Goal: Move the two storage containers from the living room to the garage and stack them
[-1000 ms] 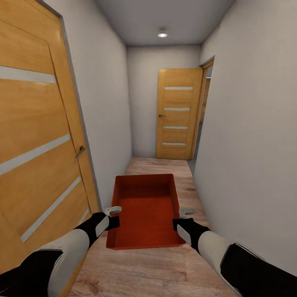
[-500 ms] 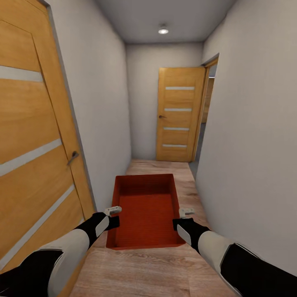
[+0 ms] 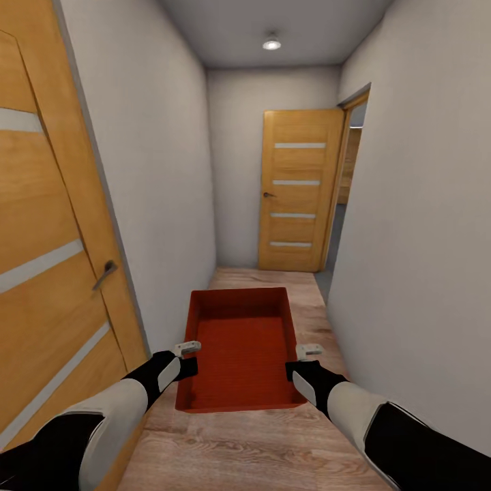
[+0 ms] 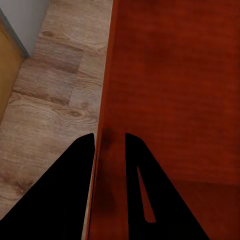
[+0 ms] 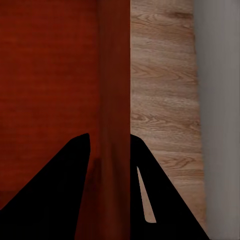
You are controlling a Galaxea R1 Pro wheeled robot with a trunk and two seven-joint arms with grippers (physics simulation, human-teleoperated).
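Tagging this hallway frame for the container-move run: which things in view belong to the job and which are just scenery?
Job:
- orange-red open-top rectangular storage container, carried
- left gripper, clamped on its left wall
- right gripper, clamped on its right wall

Scenery:
- near wooden door with pale stripes
- far wooden door
- wood plank floor
- round ceiling light

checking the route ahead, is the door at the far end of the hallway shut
No, the far door stands swung open against the end wall, and a doorway gapes beside it in the right wall.
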